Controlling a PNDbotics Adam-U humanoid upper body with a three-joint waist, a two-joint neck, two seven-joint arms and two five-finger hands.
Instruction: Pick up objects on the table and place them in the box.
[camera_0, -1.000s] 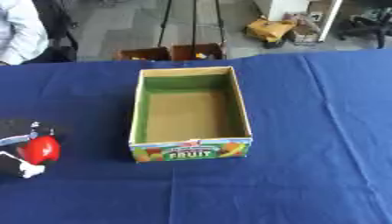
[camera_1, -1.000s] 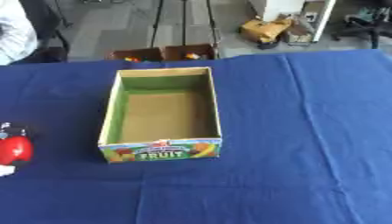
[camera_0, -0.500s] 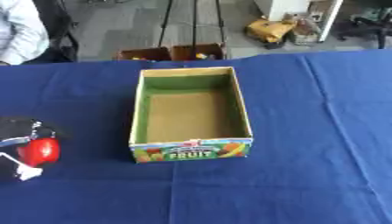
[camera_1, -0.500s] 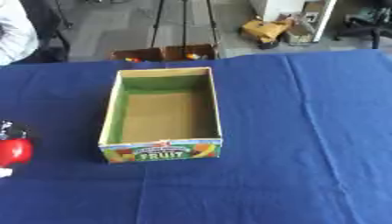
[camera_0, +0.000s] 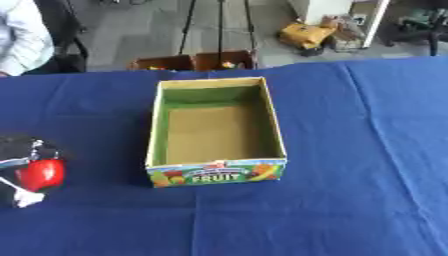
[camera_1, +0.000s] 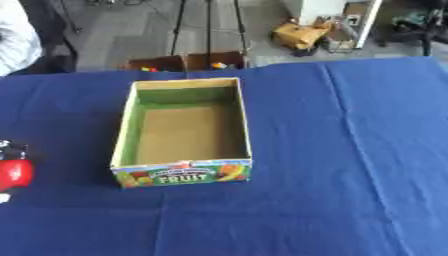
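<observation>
Blue tablecloth, empty box dead centre. Left hand at the frame's left edge, fingers curled round a red object; box lies to its right.

Blue tablecloth; green-lined box; red object.

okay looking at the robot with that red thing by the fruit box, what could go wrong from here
1. The left hand grips the red object at the view's left edge, half out of sight, so a slip might go unnoticed.
2. The box has upright walls; carried low, the red object could hit the left wall and push the box across the blue tablecloth.
3. The box looks empty and light, so a drop near its rim could tip it.
</observation>
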